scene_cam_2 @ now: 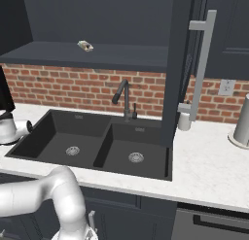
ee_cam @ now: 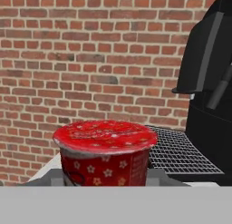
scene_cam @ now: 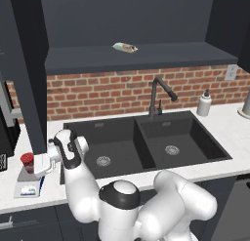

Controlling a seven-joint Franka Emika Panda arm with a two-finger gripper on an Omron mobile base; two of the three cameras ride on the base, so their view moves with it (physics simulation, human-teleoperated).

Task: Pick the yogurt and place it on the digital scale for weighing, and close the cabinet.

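Yogurt (scene_cam: 27, 162) stands upright on the scale (scene_cam: 29, 182), at the left end of the table (scene_cam: 229, 125), right in front of the jaws (scene_cam: 39, 165). From the hand camera the cup (ee_cam: 105, 153) is close and centred, its red lid level, with a dark appliance (ee_cam: 208, 105) and its grille off to one side against the brick wall (ee_cam: 90, 60). Whether the jaws are pinching the cup or already spread I cannot tell; the fingertips are hidden low in that view and too small from the base. Judgement: the weighing half looks done or nearly so, and the cabinet (scene_cam_2: 214, 25) remains, its two doors swung out, one at each end of the sink (scene_cam_2: 97, 142), the right one with its long handle (scene_cam_2: 202, 64) far from the jaws, across the sink. Risks from here: if the jaws let go unevenly or pull back while one finger drags on the cup wall, the cup could tip off the small plate or slide the light scale toward the table edge. Backing out low could clip the appliance beside it. The swing over to the right door is long; the elbow might knock the faucet (scene_cam_2: 124, 100). A hard push could slam a door and jolt the packet (scene_cam_2: 85, 45) on the shelf (scene_cam_2: 97, 54).
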